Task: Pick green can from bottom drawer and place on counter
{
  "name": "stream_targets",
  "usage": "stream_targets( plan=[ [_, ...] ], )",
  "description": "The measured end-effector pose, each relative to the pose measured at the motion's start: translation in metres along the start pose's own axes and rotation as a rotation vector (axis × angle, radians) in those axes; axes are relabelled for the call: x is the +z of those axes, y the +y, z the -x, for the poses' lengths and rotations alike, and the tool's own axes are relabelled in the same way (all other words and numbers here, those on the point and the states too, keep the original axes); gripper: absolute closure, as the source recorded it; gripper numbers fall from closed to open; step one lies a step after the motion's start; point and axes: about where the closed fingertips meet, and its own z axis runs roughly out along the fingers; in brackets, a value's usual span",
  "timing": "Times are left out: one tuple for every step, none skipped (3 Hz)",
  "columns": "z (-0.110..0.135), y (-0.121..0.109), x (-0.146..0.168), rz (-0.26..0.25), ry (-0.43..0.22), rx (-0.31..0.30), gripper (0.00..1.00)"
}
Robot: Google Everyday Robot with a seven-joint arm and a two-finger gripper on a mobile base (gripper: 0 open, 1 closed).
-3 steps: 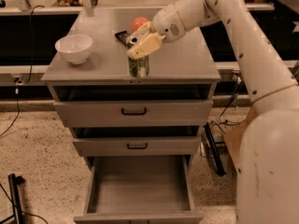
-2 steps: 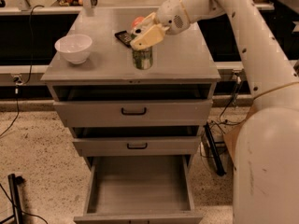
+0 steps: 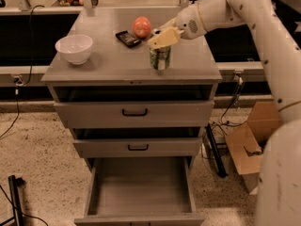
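1. A small dark-green drink can (image 3: 160,59) stands upright on the flat grey counter (image 3: 108,65) that tops a three-drawer cabinet, right of centre and near the front edge.
2. The robot's pale yellowish gripper (image 3: 162,38) holds the can by its top. It is closed on the can.
3. The deep grey bottom drawer (image 3: 139,187) is pulled out.
4. A round white bowl (image 3: 74,48) sits on the counter's left side. A flat black device (image 3: 128,38) and a round red-orange fruit (image 3: 141,27) lie behind the can.
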Motion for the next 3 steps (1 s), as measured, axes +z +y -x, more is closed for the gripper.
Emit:
stream_targets(
  plan=[
    [-0.022, -0.014, 0.002, -0.086, 0.012, 0.073, 0.85],
    [-0.021, -0.014, 0.009, -0.080, 0.009, 0.071, 0.62],
    [-0.022, -0.013, 0.013, -0.075, 0.010, 0.072, 0.39]
  ],
)
